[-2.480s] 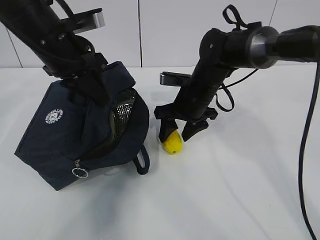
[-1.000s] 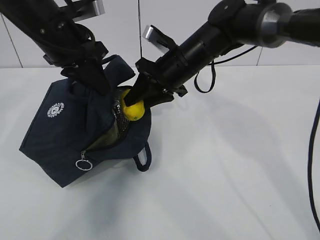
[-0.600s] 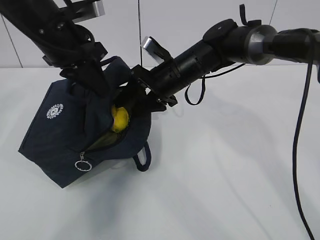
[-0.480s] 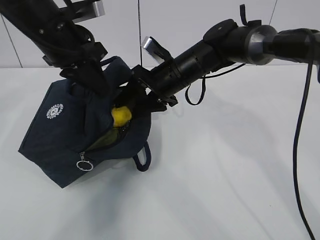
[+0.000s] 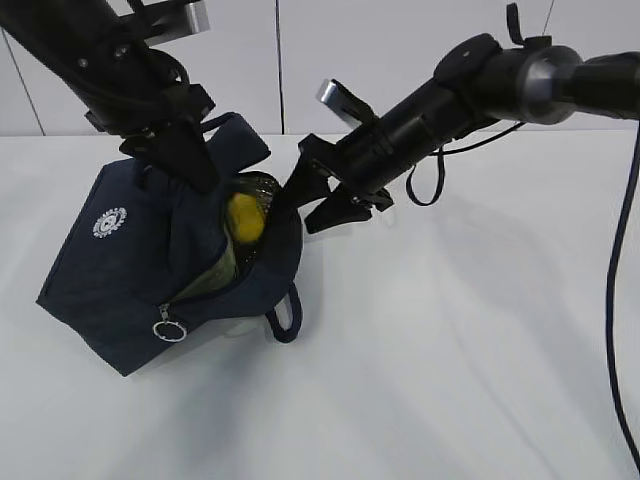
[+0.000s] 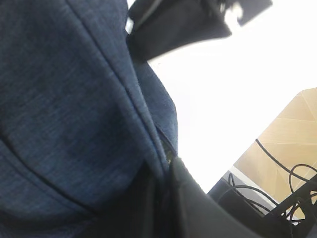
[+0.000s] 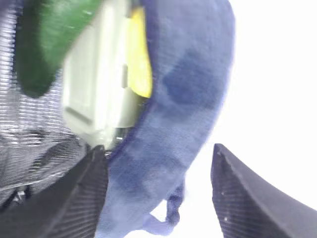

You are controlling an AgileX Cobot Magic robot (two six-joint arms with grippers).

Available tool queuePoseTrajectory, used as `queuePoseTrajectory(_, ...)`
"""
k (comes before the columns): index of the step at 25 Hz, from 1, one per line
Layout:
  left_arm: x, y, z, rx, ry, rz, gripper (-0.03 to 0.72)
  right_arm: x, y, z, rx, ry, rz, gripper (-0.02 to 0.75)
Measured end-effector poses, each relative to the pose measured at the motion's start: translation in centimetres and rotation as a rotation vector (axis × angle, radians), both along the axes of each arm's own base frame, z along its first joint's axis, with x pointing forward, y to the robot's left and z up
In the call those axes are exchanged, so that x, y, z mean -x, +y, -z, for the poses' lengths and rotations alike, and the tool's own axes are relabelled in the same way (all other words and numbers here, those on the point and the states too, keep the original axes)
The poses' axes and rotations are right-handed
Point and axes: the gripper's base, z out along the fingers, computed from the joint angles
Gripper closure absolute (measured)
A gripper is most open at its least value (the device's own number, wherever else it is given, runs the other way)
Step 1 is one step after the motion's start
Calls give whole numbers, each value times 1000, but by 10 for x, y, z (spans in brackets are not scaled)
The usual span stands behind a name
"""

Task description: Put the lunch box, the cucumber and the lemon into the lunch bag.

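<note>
Right gripper (image 5: 318, 205) spread wide and empty at the bag (image 5: 120, 290) mouth; lemon (image 5: 246, 217) lies inside, just beyond its fingertips. Left gripper (image 5: 185, 160) pinches the bag's upper edge.

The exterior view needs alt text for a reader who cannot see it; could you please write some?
A yellow lemon sits in the open mouth of a tilted navy lunch bag on a white table. The right end effector, open and empty, hangs just right of the opening. The left end effector grips the bag's top edge.
</note>
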Motion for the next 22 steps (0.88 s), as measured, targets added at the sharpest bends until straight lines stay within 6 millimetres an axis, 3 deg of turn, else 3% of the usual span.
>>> queuePoseTrajectory(15,0,0,0,-3,-5,7,673,-3,-7,28,65,68,16,243)
queuePoseTrajectory(22,0,0,0,-3,-6,9,673,-4,-1,43,-5,122,32,255)
